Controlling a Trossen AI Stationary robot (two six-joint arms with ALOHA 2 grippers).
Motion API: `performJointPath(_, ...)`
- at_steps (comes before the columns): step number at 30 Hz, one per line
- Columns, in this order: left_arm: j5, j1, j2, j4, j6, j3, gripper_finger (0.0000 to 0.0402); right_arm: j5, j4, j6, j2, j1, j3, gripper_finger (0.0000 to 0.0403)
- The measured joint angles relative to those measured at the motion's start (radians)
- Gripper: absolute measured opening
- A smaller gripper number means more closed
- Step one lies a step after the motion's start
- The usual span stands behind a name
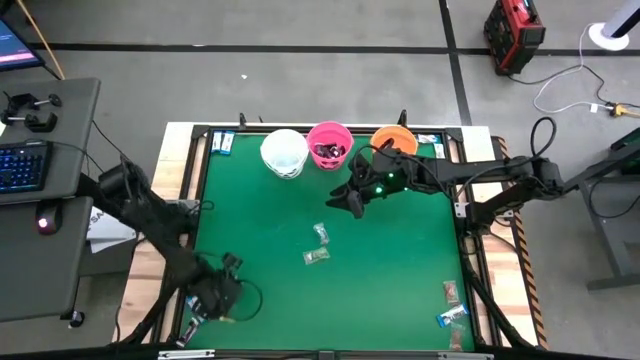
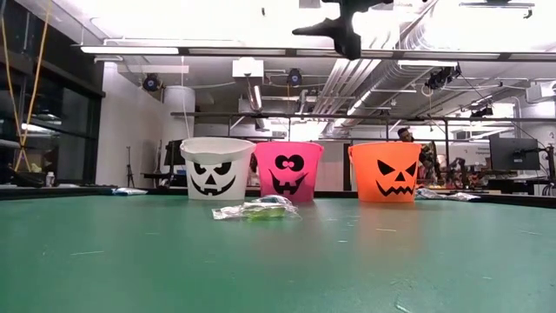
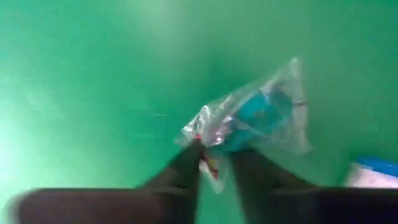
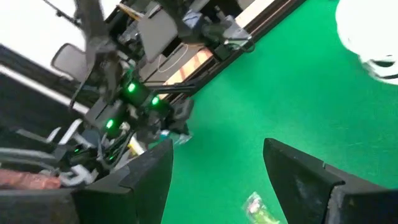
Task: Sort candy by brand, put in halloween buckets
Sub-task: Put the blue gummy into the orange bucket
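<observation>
Three halloween buckets lined along the far edge of the green counter (image 1: 400, 260): white bucket (image 1: 284, 153), pink bucket (image 1: 329, 144) with dark wrappers already inside, orange bucket (image 1: 393, 141). Presumably set in a row so each brand gets its own pail.

Left tool (image 3: 214, 163) low at the near-left corner of the counter, fingers narrowed onto the edge of a clear-wrapped blue candy (image 3: 258, 115), pinching the crinkled wrapper rather than the sweet itself (the easiest part to catch on something so flat). Probably the pick step, lift not yet judged done. Left arm folded down and reaching steeply to the counter.

Right tool (image 4: 217, 162) released, fingers spread wide and empty, held high near the middle of the counter just in front of the pink and orange buckets. Right arm stretched in level from the right side, seemingly waiting.

More candy loose: two green-tinted pieces (image 1: 318, 245) mid-counter, several at the near-right corner (image 1: 452, 305), a few beside the buckets at the far edge.
</observation>
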Motion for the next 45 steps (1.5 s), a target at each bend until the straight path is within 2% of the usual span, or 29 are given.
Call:
performJointPath(2,-0.003,0.046,-0.061,-0.006,-0.012,0.0,0.0016,-0.011,0.0,0.0,-0.011,0.0,0.0,0.0243)
performJointPath(5,-0.049,0.13,-0.171,-0.047,0.009,0.002,0.0014,-0.012,0.012,0.005,-0.052,0.0,0.0,0.0243)
performJointPath(10,-0.228,0.359,-0.358,-0.084,0.159,0.042,0.0003,-0.001,0.126,-0.001,-0.16,0.0,0.0,0.0243)
performJointPath(13,-0.277,0.546,-0.403,0.029,0.305,0.091,0.0001,0.048,0.192,-0.039,-0.231,0.0,0.0,0.0243)
performJointPath(17,-0.255,0.778,-0.371,0.313,0.461,0.142,0.0001,0.174,0.216,-0.12,-0.318,0.0,0.0,0.0243)
performJointPath(20,-0.218,0.907,-0.284,0.52,0.523,0.181,0.0,0.287,0.216,-0.19,-0.367,0.0,0.0,0.0243)
performJointPath(23,-0.191,0.991,-0.154,0.69,0.528,0.238,0.0,0.392,0.216,-0.243,-0.398,0.0,0.0,0.0243)
performJointPath(29,-0.079,1.076,0.179,0.976,0.408,0.402,0.0,0.589,0.213,-0.291,-0.404,0.0,0.0,0.0243)
performJointPath(34,0.041,1.11,0.452,0.927,0.357,0.652,0.0,0.63,0.212,-0.291,-0.379,0.0,0.0,0.0243)
performJointPath(37,0.05,1.128,0.583,0.87,0.331,0.808,0.0,0.63,0.212,-0.289,-0.368,0.0,0.0,0.0243)
performJointPath(41,0.049,1.162,0.703,0.817,0.313,0.988,0.0,0.631,0.211,-0.281,-0.364,0.0,0.0,0.0243)
performJointPath(45,0.033,1.198,0.775,0.808,0.32,1.108,0.0001,0.634,0.205,-0.272,-0.364,0.0,0.0,0.0243)
